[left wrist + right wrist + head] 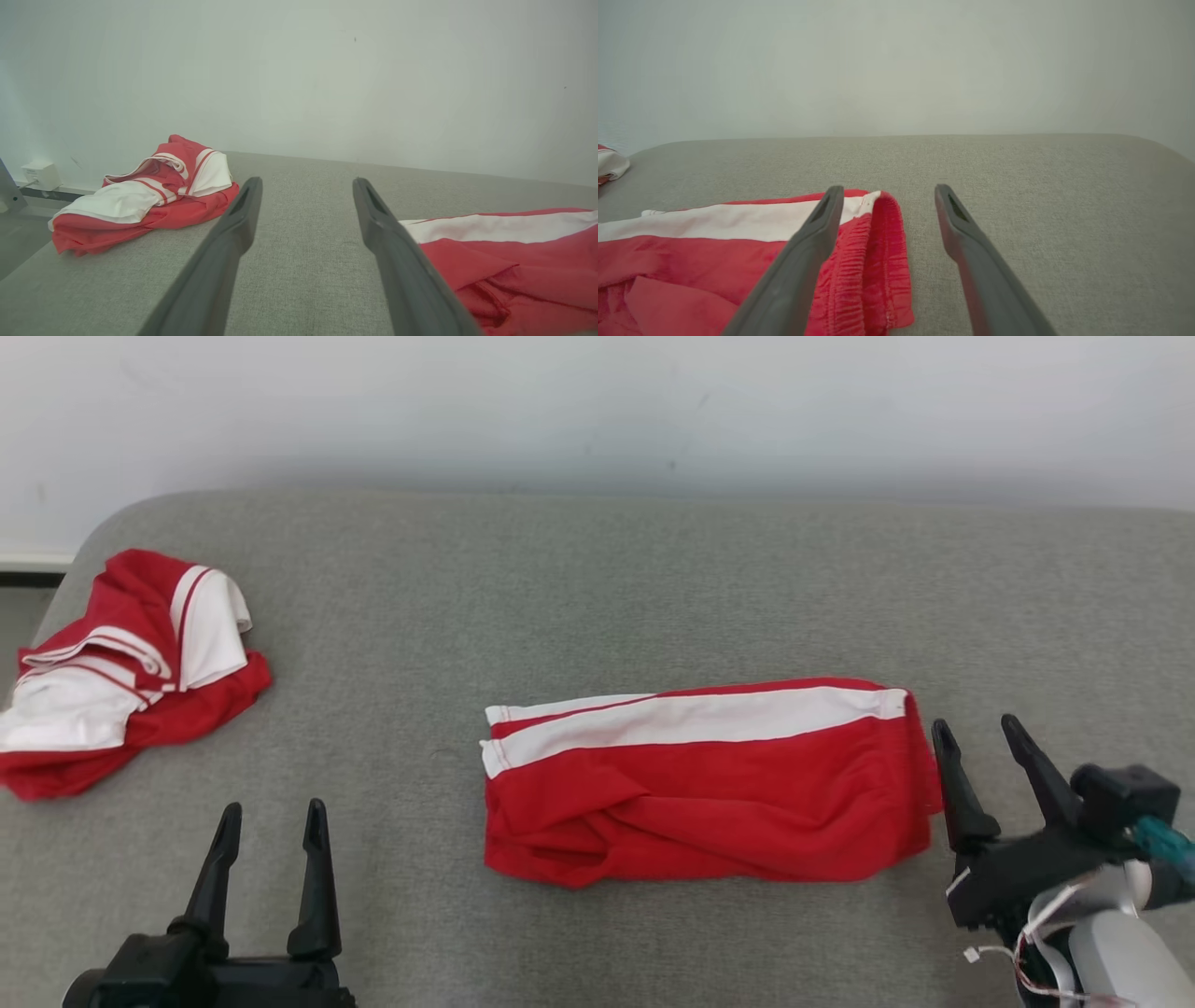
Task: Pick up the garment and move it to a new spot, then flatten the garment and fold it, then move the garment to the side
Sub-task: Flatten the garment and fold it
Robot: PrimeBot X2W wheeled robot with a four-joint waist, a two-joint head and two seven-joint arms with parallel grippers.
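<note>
A red garment [700, 784] with a white stripe lies folded into a long rectangle on the grey surface [579, 597], a little right of centre. Its gathered waistband end [878, 261] faces my right gripper [980, 733], which stands open just beside that edge without touching it. My left gripper [271, 817] is open at the lower left, well clear of the garment's striped end [504, 252]. In the left wrist view the fingers [233, 233] point toward the back wall with bare fabric between them.
A second red and white garment [121, 672] lies crumpled at the far left corner, also seen in the left wrist view [145, 196]. A pale wall [597, 411] runs behind the surface. A white box [41, 175] sits on the wall's base at left.
</note>
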